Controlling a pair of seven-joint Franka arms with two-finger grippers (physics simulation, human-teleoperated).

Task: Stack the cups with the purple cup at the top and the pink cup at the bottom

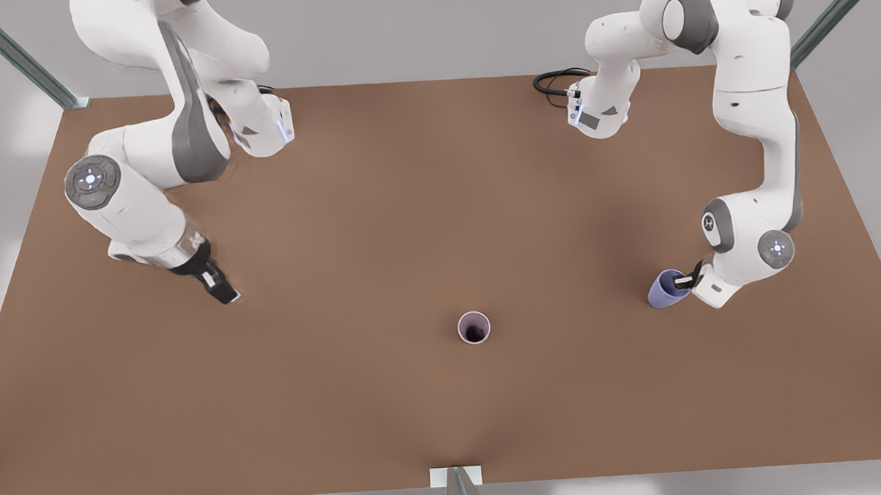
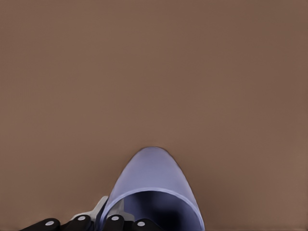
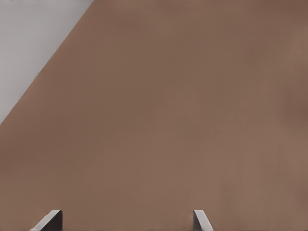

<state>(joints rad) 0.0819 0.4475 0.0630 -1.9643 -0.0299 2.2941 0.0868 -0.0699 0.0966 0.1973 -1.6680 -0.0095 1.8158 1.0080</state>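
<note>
The pink cup stands upright on the brown table, a little in front of its middle, with its mouth facing up. At the front view's right, the purple cup is tilted, and my left gripper is shut on its rim. In the left wrist view the purple cup lies just ahead of the left gripper, one finger inside the rim and one outside. My right gripper waits low over the table at the front view's left. In its own view the right gripper is open, over bare table.
A black cable loops at the back edge near the left arm's base. A small metal bracket sits at the middle of the front edge. In the right wrist view the table edge runs close by.
</note>
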